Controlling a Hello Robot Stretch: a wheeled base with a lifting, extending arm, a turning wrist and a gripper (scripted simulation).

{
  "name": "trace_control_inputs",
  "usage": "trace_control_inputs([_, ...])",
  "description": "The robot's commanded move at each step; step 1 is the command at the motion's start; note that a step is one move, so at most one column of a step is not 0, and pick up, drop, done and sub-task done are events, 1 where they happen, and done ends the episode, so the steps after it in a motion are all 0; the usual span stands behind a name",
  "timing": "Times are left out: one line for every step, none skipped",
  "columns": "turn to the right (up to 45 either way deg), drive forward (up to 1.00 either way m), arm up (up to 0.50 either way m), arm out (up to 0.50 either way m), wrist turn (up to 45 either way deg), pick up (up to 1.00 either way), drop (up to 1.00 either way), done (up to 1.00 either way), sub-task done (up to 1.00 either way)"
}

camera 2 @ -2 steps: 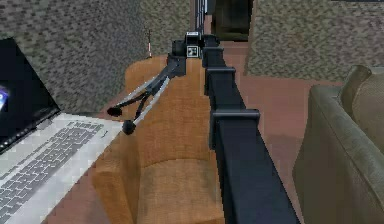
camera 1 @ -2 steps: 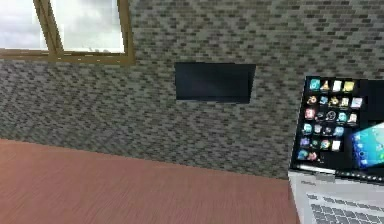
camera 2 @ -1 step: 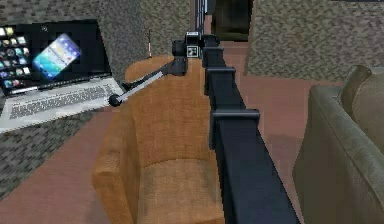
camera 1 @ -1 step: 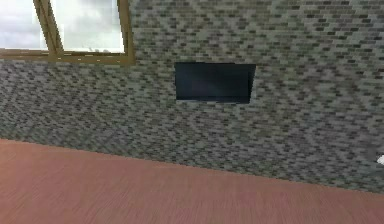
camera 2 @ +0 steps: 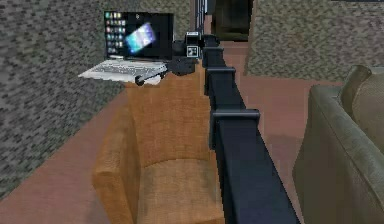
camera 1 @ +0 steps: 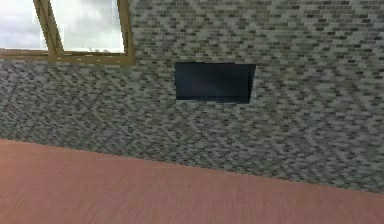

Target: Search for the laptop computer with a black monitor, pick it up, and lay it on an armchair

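I have gripper [camera 2: 155,76] holding laptop [camera 2: 125,48] aloft | jaw state: cannot tell | armchair [camera 2: 150,160] seat lies below, back toward base

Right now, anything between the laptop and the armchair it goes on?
Nothing visible. The claw holds the laptop clear above the orange-brown armchair backrest, with no object between it and the seat below. The sofa stands apart at the arm side view's right.

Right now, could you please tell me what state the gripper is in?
Gripper: at the laptop, by the top of the armchair; whether it holds the laptop cannot be told.
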Motion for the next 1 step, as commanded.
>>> trace_control_inputs([0.0,0.00,0.00,0.00,36.0,0.00,0.00,0.00,0.00])
